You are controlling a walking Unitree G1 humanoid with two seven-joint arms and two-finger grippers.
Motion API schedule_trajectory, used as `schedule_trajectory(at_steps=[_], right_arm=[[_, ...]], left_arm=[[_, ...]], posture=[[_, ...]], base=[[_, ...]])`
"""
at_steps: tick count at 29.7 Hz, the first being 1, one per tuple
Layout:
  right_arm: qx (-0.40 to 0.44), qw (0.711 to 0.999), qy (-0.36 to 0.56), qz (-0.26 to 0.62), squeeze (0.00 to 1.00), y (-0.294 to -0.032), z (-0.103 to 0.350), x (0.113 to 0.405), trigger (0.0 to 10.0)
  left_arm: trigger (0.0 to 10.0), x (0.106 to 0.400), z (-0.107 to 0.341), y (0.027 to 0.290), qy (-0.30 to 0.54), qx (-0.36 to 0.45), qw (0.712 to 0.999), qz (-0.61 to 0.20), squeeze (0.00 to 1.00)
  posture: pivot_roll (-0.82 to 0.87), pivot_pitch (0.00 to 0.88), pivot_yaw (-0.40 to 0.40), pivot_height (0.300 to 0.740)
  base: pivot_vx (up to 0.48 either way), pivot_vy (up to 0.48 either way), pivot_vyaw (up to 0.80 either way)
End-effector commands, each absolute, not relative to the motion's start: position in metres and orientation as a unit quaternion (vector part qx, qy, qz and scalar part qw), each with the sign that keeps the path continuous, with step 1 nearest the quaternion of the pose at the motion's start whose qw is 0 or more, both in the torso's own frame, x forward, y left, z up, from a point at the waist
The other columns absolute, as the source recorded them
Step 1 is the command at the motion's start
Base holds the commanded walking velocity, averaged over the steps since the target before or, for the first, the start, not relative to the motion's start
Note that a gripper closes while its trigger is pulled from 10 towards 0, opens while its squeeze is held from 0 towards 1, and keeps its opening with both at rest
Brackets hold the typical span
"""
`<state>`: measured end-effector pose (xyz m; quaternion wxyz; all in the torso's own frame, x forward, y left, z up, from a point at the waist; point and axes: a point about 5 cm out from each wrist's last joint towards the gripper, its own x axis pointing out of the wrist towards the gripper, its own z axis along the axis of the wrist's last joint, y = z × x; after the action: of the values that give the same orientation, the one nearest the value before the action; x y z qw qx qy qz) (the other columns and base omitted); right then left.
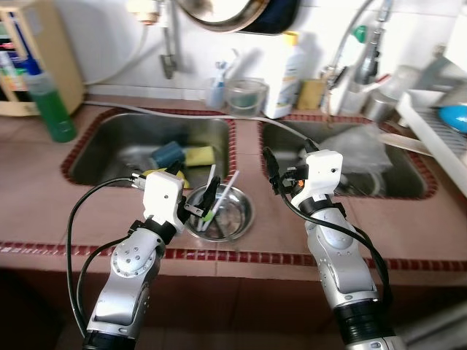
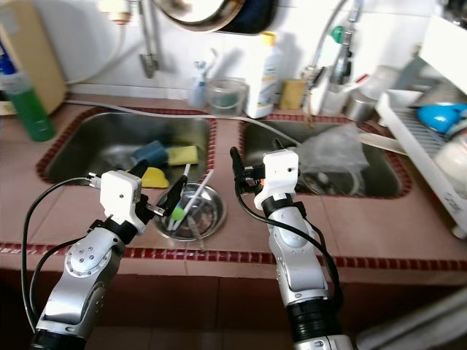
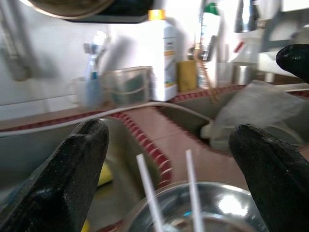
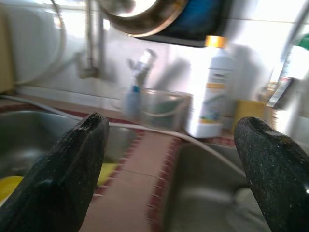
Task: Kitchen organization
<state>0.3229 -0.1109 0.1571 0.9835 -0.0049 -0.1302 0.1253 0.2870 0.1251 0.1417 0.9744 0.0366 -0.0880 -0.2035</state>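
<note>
**Operator:** Stainless steel is the hazard material here. Report the position of the round shallow steel bowl [image 1: 222, 213].

**Technician:** It sits on the brown tiled counter [image 1: 44, 211] at the front corner of the left sink basin [image 1: 124, 146], and from the head views I cannot tell whether its rim hangs over the basin edge. Two thin white sticks [image 3: 149, 193], possibly straws or chopsticks, and a green-handled utensil [image 2: 177, 212] lean inside it.

**Operator:** Gripper condition?

**Technician:** Left gripper [image 1: 208, 200] hovers just at the left rim of the bowl, fingers spread wide, nothing held. The left wrist view frames the white sticks between the two fingers. Right gripper [image 1: 271, 175] is raised at the front left corner of the right basin, fingers also spread wide and empty.

**Operator:** Failure modes?

**Technician:** Three, all estimates.
1. Closing on the thin rim: polished steel is likely to slip from the fingers and could tip the bowl into the basin, onto the yellow and blue sponges [image 1: 191, 154].
2. Contact with the leaning sticks: they stand loose, so a finger brushing them would probably flick them out or lever the bowl sideways.
3. Right arm travel: the crumpled clear plastic bag [image 1: 350, 149] in the right sink basin [image 1: 408, 182] lies near that gripper and could snag.

**Operator:** Mitigation?

**Technician:** Approach slowly, clear of the sticks, before closing.
</note>
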Motion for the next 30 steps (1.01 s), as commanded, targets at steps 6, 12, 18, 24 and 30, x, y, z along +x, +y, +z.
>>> schedule_trajectory(at_steps=[6,12,18,24,30], right_arm=[[-0.015,0.984,-0.125,0.126,0.0,-0.111,0.158,0.322,10.0],[-0.018,0.983,-0.128,0.131,0.0,-0.109,0.158,0.323,10.0],[-0.018,0.98,-0.138,0.139,0.0,-0.107,0.16,0.32,10.0],[-0.021,0.98,-0.136,0.146,0.0,-0.106,0.157,0.318,10.0],[-0.036,0.98,-0.12,0.154,0.0,-0.11,0.148,0.312,10.0]], left_arm=[[10.0,0.287,0.146,0.122,-0.098,0.043,0.971,-0.215,0.0],[10.0,0.288,0.148,0.125,-0.099,0.035,0.972,-0.209,0.0],[10.0,0.288,0.151,0.127,-0.114,0.031,0.974,-0.191,0.0],[10.0,0.287,0.151,0.13,-0.113,0.033,0.974,-0.191,0.0],[10.0,0.286,0.149,0.134,-0.101,0.065,0.973,-0.195,0.0]], posture=[[0.01,0.0,-0.04,0.74],[0.01,0.0,-0.041,0.74],[0.01,0.0,-0.044,0.74],[0.01,0.0,-0.045,0.74],[0.01,0.019,-0.041,0.74]], base=[[0.0,0.0,-0.77],[0.161,0.0,-0.77],[0.0,0.0,0.0],[0.0,0.0,0.0],[0.0,0.0,0.0]])
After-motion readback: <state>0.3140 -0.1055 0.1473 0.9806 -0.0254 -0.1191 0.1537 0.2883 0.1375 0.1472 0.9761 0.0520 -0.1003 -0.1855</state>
